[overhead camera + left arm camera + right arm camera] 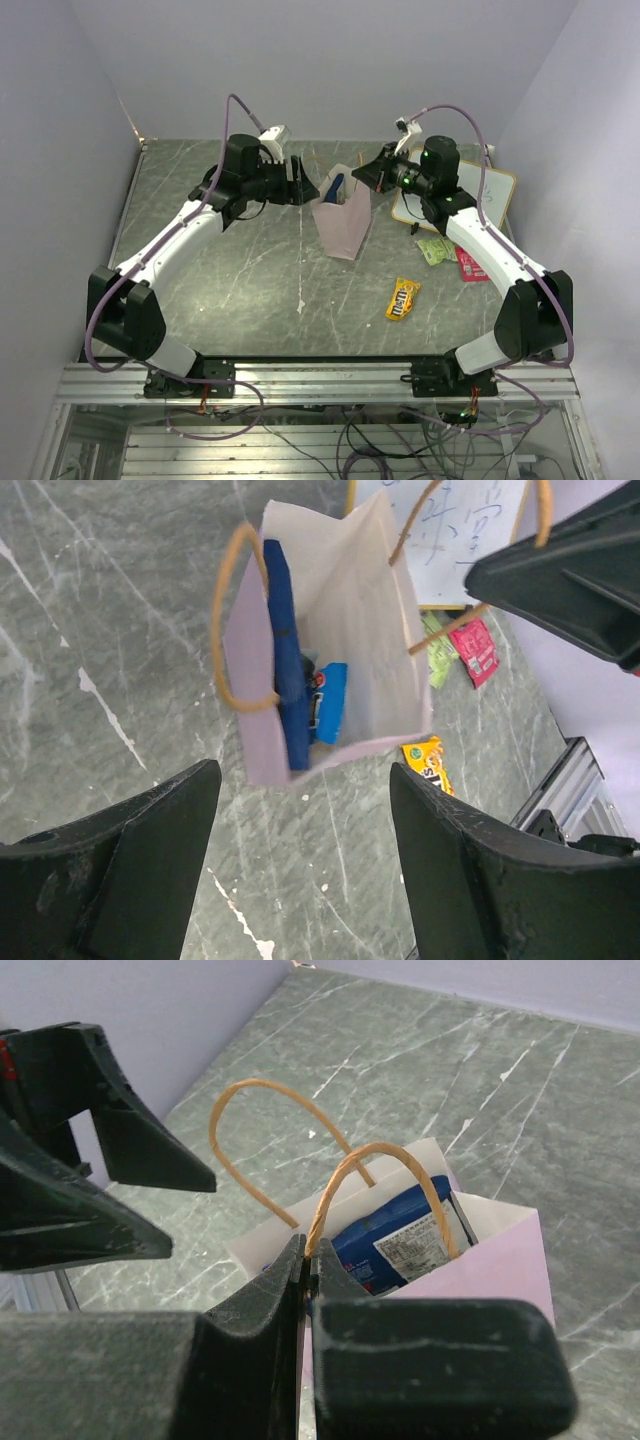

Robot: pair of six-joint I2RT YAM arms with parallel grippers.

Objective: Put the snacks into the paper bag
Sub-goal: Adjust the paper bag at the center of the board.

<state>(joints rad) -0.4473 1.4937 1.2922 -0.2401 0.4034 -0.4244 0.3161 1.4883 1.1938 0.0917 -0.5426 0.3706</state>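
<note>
While right tool (303, 1252) pinches the paper bag (500, 1270), left tool (303, 785) hovers agape.

Paper bag (343, 225) noted pale pinkish-beige, handles (228, 610) tan. Inside it: dark blue chip bag (285, 650), blue-white packet (330, 705). Beside it: yellow M&M's (402, 298), light green packet (436, 249), pink-red packet (468, 266). Table (230, 265) beneath seen grey-green, white-veined.

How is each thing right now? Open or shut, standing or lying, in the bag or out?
bag: standing, open, one handle pinched
left gripper: open, empty
right gripper: shut on the bag's handle
chip bag: inside the bag, on edge
blue-white packet: inside the bag
M&M's: lying on the table
green packet: lying on the table
pink-red packet: lying on the table
board: lying on the table
</note>
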